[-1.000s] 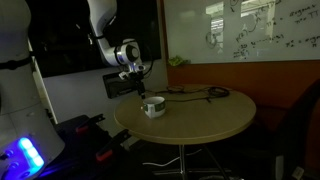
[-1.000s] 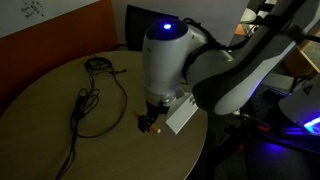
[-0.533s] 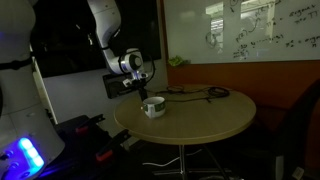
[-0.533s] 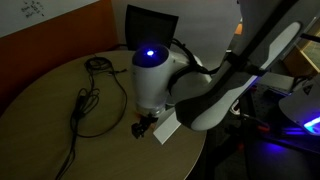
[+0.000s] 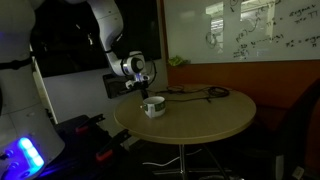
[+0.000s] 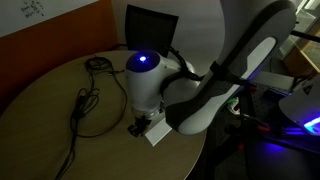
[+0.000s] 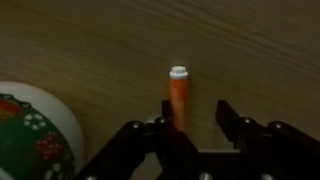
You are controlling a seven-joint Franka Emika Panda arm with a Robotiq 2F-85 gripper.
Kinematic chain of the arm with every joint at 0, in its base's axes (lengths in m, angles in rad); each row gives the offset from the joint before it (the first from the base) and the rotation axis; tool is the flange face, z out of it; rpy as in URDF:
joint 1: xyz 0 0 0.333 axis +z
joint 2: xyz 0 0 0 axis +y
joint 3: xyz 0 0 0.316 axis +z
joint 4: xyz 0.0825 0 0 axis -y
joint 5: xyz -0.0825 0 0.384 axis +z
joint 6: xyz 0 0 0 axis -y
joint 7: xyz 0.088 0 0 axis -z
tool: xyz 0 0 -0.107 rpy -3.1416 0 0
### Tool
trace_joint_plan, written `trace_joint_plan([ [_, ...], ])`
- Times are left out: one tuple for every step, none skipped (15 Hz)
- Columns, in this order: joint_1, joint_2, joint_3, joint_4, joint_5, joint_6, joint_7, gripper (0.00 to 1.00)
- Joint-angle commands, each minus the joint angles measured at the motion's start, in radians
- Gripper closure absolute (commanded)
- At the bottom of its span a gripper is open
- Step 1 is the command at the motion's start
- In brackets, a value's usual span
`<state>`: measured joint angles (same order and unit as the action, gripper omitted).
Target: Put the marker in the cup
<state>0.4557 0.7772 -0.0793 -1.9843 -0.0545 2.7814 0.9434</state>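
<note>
Tool point(image 7: 195, 128) partly spread, orange marker point(image 7: 178, 98) between fingers, hugging one side. Gripped or loose? Loose still. Cup point(image 7: 28, 135) just beside, on wooden surface point(image 7: 250, 50). Marker not yet in cup; grip, shift over rim and release left.

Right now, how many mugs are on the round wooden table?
1. The squat white mug stands near the table's edge, by the robot arm, which covers part of the tabletop in an exterior view, so another could be hidden.
</note>
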Motion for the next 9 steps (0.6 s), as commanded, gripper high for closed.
trace_joint_plan([
  [0.015,0.008,-0.017,0.02,0.031,-0.022,-0.022,0.78],
  [0.013,0.005,-0.015,0.019,0.033,-0.022,-0.023,0.84],
  [0.018,-0.002,-0.019,0.014,0.032,-0.022,-0.019,0.93],
  [0.02,-0.01,-0.022,0.006,0.03,-0.017,-0.019,0.99],
  [0.02,-0.016,-0.025,0.003,0.029,-0.016,-0.018,0.99],
  [0.015,-0.025,-0.022,-0.003,0.031,-0.018,-0.023,0.95],
  [0.006,-0.035,-0.016,-0.012,0.034,-0.013,-0.032,0.95],
  [0.007,-0.049,-0.019,-0.02,0.036,-0.026,-0.026,0.95],
  [-0.003,-0.067,-0.011,-0.033,0.037,-0.021,-0.04,0.95],
])
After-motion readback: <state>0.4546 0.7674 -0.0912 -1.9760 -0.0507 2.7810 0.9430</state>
